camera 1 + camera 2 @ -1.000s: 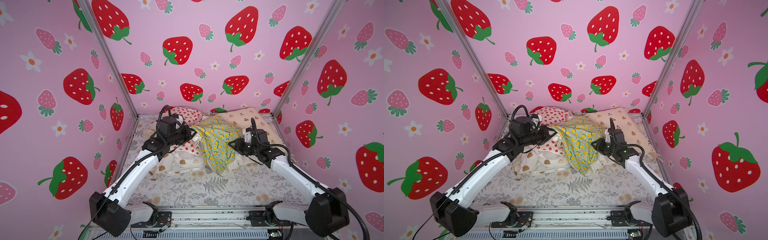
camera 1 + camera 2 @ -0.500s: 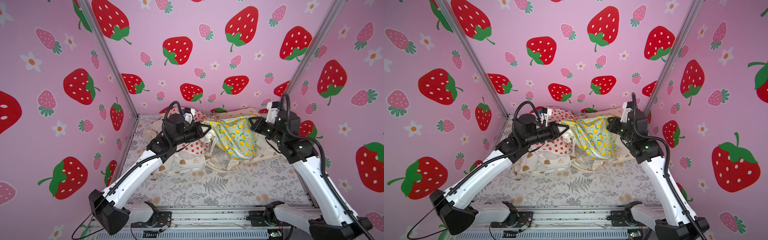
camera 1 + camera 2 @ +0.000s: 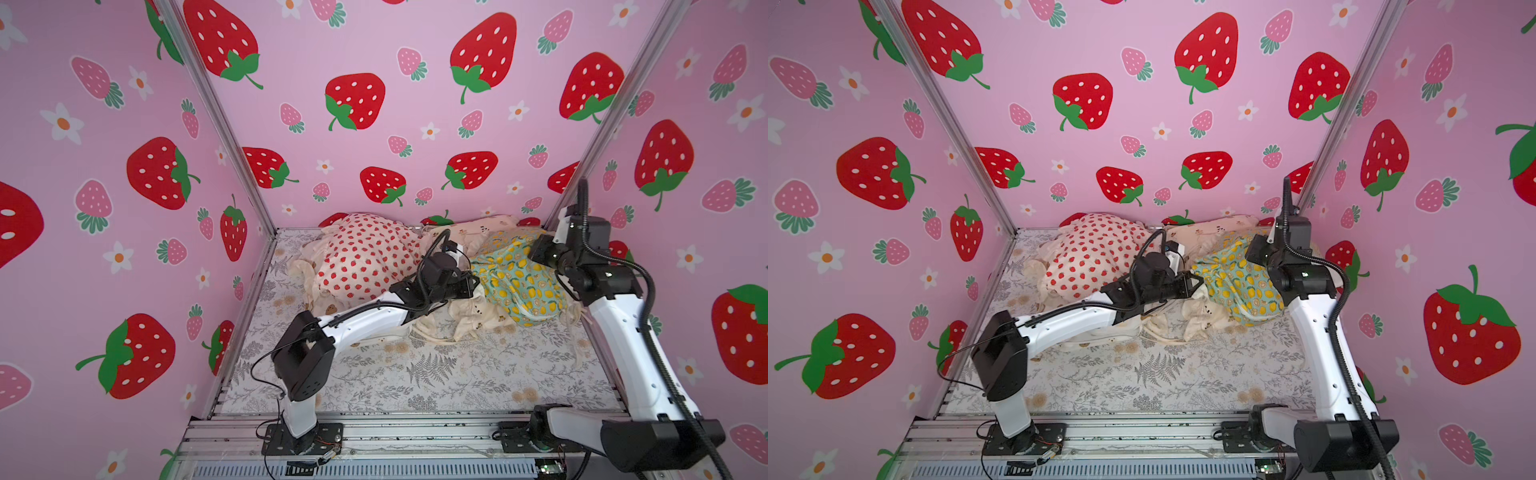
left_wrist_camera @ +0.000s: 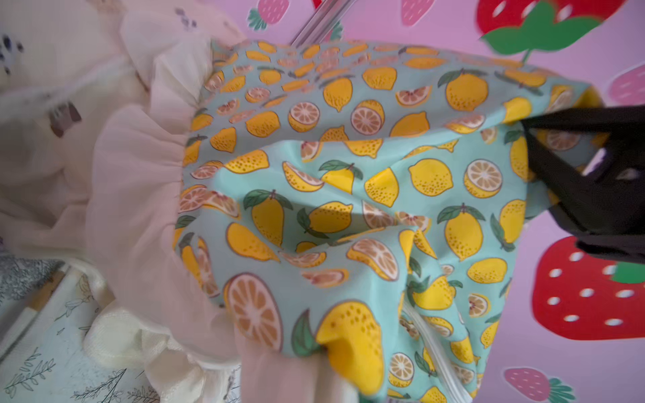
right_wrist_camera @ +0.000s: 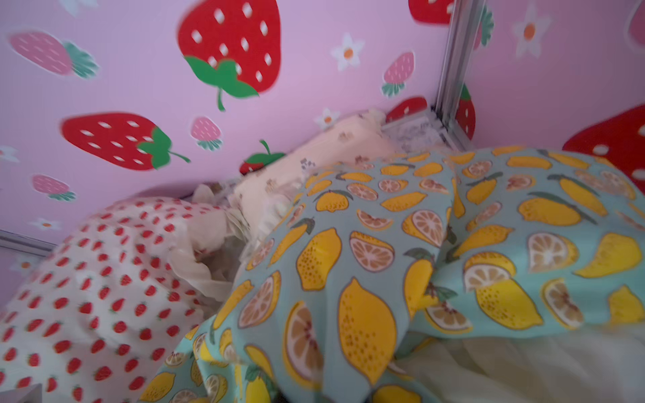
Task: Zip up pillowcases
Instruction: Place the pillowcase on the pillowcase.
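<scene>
The mint lemon pillowcase (image 3: 519, 286) (image 3: 1241, 282) lies bunched at the back right, partly on cream fabric. My left gripper (image 3: 471, 286) (image 3: 1198, 284) is shut on its left edge, and the fabric (image 4: 349, 174) gathers toward the hidden jaws beside a white zipper (image 4: 429, 349). My right gripper (image 3: 535, 253) (image 3: 1252, 249) (image 4: 527, 124) pinches the far corner. In the right wrist view the lemon print (image 5: 453, 244) hides the jaws. The strawberry pillowcase (image 3: 365, 257) (image 5: 87, 296) sits at the back left. The bear pillowcase (image 3: 478, 226) (image 5: 335, 146) lies against the back wall. A cookie-print piece (image 3: 331, 308) peeks from under the left arm.
A grey fern-print sheet (image 3: 436, 365) covers the floor. Pink strawberry walls close in on three sides, with metal corner posts (image 3: 582, 166) near the right arm. A metal rail (image 3: 415, 432) holding both arm bases runs along the front.
The lemon pillowcase, held up and stretched between both grippers half a second ago, has moved right and down onto the pile. The left arm reached right with it, and the right gripper drew back toward the corner.
</scene>
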`<state>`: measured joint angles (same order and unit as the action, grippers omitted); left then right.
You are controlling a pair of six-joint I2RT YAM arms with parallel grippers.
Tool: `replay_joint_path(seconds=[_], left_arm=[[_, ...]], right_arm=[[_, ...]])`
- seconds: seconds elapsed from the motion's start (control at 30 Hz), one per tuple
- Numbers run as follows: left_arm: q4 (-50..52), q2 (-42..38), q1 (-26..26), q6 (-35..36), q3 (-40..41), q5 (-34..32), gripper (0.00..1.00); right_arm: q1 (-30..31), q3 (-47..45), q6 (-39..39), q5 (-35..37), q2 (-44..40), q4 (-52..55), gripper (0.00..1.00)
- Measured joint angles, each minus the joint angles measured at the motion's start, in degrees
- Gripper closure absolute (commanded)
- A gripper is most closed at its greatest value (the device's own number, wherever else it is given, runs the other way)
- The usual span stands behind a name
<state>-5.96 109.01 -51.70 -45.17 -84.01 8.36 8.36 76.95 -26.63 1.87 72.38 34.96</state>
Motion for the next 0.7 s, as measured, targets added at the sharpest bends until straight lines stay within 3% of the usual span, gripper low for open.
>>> replay_joint_path(seconds=[0.17,0.37,0.6,0.7], left_arm=[[2.3,0.9,-1.0,1.2,3.6,-2.4,0.51],[4.5,-9.5,-1.4,3.8,7.8,-5.2,0.15],[8.9,-21.4,-1.4,4.7,15.1,-11.3,0.08],[13.1,-24.0,-0.9,5.4,15.8,-13.8,0.08]], right_arm=[[-0.6,-8.9,0.7,0.0,-0.3,1.4,0.45],[-0.6,-5.4,1.5,1.6,-5.1,4.6,0.17],[-0.6,-1.7,1.4,1.8,-7.9,10.3,0.00],[0.0,-1.2,1.2,-0.5,-7.7,12.1,0.00]])
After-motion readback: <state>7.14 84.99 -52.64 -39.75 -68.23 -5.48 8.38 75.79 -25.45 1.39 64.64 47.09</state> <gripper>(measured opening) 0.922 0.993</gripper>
